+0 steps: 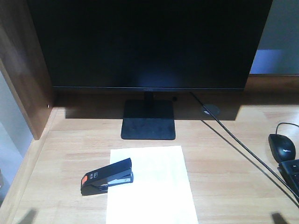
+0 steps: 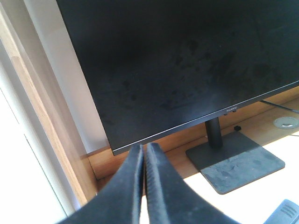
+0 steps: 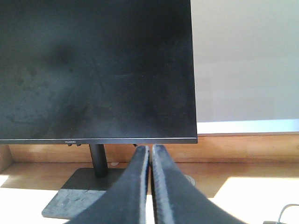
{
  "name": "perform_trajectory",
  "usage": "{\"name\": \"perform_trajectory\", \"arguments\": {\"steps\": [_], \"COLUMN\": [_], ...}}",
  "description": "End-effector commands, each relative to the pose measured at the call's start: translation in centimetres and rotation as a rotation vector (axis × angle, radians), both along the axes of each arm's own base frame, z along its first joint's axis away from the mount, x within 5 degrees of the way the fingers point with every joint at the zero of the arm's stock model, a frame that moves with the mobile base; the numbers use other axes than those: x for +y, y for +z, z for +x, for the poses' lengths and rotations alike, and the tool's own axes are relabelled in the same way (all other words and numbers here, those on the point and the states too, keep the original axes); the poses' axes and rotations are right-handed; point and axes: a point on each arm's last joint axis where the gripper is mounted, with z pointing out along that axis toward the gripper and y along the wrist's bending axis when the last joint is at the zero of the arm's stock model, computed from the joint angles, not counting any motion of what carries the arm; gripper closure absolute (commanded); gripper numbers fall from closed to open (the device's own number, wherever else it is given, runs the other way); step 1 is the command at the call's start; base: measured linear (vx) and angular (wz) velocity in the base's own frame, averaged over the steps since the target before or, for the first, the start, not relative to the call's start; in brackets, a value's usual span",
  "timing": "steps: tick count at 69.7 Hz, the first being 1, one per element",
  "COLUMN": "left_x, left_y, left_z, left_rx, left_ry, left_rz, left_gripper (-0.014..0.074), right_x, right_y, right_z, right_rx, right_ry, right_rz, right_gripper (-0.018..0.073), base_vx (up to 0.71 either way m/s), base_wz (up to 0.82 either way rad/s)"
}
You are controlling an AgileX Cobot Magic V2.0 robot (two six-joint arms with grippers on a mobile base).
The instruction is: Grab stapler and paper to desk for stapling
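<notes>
- Nearest of all, the left gripper (image 2: 144, 154) had its fingers pressed together with nothing between them, raised above the bench (image 1: 224, 177) and pointed at the monitor (image 1: 149, 42).
- Likewise the right gripper (image 3: 150, 154) showed its fingers pressed together and empty, also facing the monitor's lower edge.
- Nearer than the monitor, the paper (image 1: 154, 186) lay flat on the bench, its far edge just in front of the monitor's base (image 1: 148, 119).
- Across the paper's left edge sat the stapler (image 1: 107, 176), its orange-labelled end off the sheet on the bare wood and its mouth end over the paper.
- Judging by looks, the stapler was rigid and fairly solid, best gripped across its narrow body near the middle; the smooth top could slip.
- By contrast the paper seemed light, limp and flat against the wood, so hard to pinch except at an edge.
- Off to the right of the monitor base lay a black mouse (image 1: 281, 147), with a cable (image 1: 243, 151) running out of view at the right.
</notes>
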Motion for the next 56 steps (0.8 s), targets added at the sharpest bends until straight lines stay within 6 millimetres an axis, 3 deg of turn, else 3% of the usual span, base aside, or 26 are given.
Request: {"name": "perform_trajectory", "arguments": {"steps": [1, 20, 43, 56], "left_x": [0.0, 0.2, 0.8, 1.5], "left_y": [1.2, 1.2, 1.2, -1.0], "left_z": [0.1, 0.1, -0.2, -2.0], "left_rx": [-0.065, -0.014, -0.048, -0.098], "left_ry": [0.006, 0.021, 0.077, 0.124], "left_rz": [-0.034, -0.227, -0.284, -0.308], "left_gripper": [0.0603, 0.0603, 0.0603, 0.0603], "right_x": [-0.1, -0.1, -0.1, -0.1], "right_y": [0.9, 0.9, 0.9, 0.9], "right_z": [0.0, 0.0, 0.0, 0.0], "right_rx": [-0.025, -0.025, -0.025, -0.025], "right_ry": [-0.011, -0.011, -0.011, -0.011], "right_rz": [-0.023, -0.023, -0.023, -0.023], "right_gripper": [0.0565, 0.0565, 0.0565, 0.0565], "base_vx": [0.0, 0.0, 0.0, 0.0], "base_wz": [0.0, 0.0, 0.0, 0.0]}}
